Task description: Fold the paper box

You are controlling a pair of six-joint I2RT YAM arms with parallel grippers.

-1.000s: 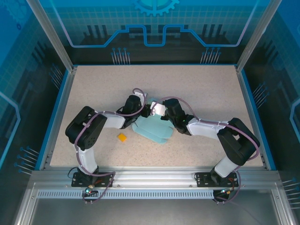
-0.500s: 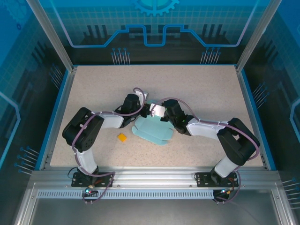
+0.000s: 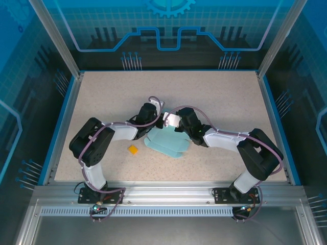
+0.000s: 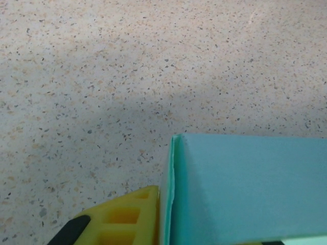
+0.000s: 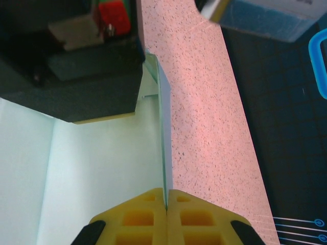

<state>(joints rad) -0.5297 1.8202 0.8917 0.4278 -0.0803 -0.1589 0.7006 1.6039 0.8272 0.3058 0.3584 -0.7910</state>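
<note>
The paper box (image 3: 166, 143) lies near the middle of the table (image 3: 219, 97), the left gripper (image 3: 159, 122) and right gripper (image 5: 166, 201) meeting at its far edge, a small square piece (image 3: 133, 149) just left of it.

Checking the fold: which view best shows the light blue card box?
Top external: nearly the whole light blue card box shows between the arms. Left wrist shows one folded corner; right wrist, a thin flap edge.
</note>
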